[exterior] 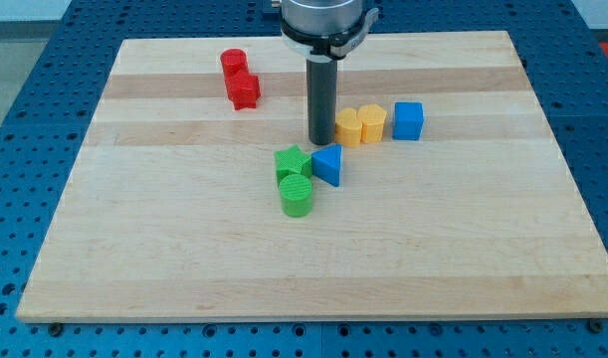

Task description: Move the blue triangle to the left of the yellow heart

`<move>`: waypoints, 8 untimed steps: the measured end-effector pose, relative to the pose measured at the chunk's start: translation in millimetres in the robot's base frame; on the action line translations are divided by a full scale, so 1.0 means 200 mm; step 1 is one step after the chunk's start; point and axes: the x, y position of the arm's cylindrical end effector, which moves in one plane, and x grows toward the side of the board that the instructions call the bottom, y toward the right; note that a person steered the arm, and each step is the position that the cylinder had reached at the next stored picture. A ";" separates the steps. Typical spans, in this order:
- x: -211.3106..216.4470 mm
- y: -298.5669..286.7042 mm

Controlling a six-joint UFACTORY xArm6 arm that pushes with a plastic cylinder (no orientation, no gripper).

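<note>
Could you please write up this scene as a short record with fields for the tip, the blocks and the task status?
tip: my tip just behind the blue triangle, at the view's left of the yellow heart
yellow: second yellow block beside the heart
blue: cube right of yellows
green: star and cylinder touching triangle's left
red: two blocks near top left
status: triangle below heart, not yet left

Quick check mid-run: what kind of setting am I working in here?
Likely a robotics lab bench: a pale wooden board lies on a blue perforated table, with small coloured plastic blocks such as the blue triangle. My tip is just behind it.
</note>
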 end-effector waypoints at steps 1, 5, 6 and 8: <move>-0.10 0.00; 0.01 0.00; 0.01 0.11; 0.16 0.39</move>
